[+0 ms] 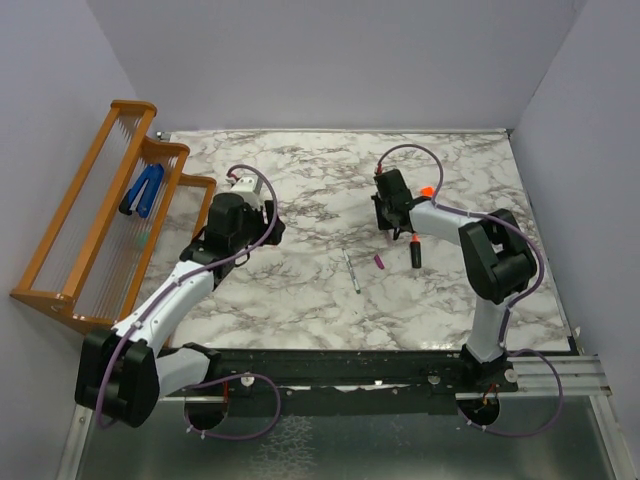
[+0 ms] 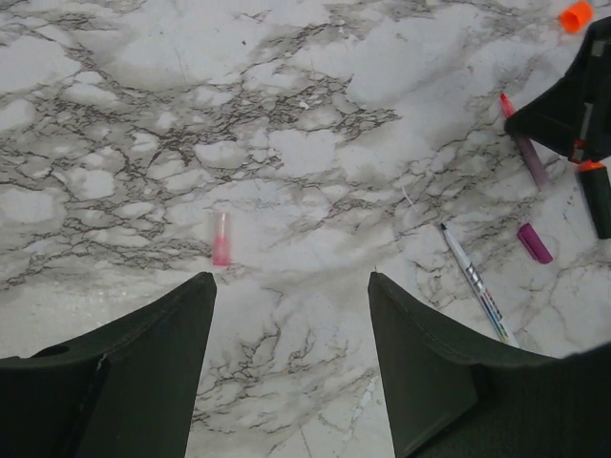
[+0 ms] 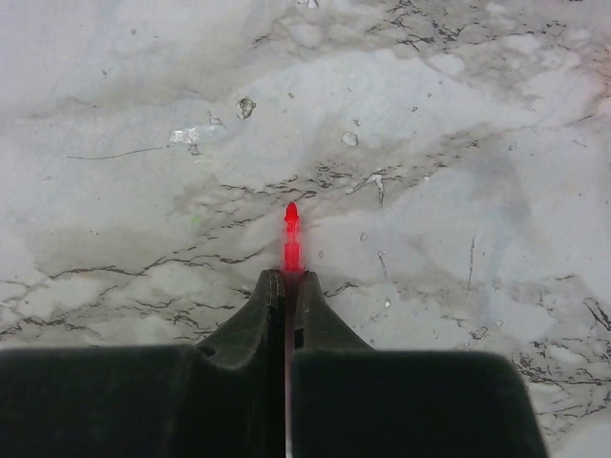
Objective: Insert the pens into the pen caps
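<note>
My right gripper (image 3: pixel 287 275) is shut on the dull pink pen (image 2: pixel 530 157); the pen's red tip (image 3: pixel 291 234) sticks out past the fingertips, just above the marble. From above, this gripper (image 1: pixel 392 212) is at the back right. The black marker (image 1: pixel 415 252) with an orange-red tip lies beside it. The bright orange cap (image 1: pixel 427 191) lies behind it. The magenta-purple cap (image 1: pixel 379 262) and the thin white-grey pen (image 1: pixel 351 270) lie mid-table. My left gripper (image 2: pixel 291 279) is open and empty, with the pale pink cap (image 2: pixel 221 238) lying ahead of its left finger.
A wooden rack (image 1: pixel 100 220) stands at the left edge with a blue clip (image 1: pixel 142 190) on it. The marble top (image 1: pixel 300 300) ends at grey walls on the back and both sides. The arm bases sit on a black rail along the near edge.
</note>
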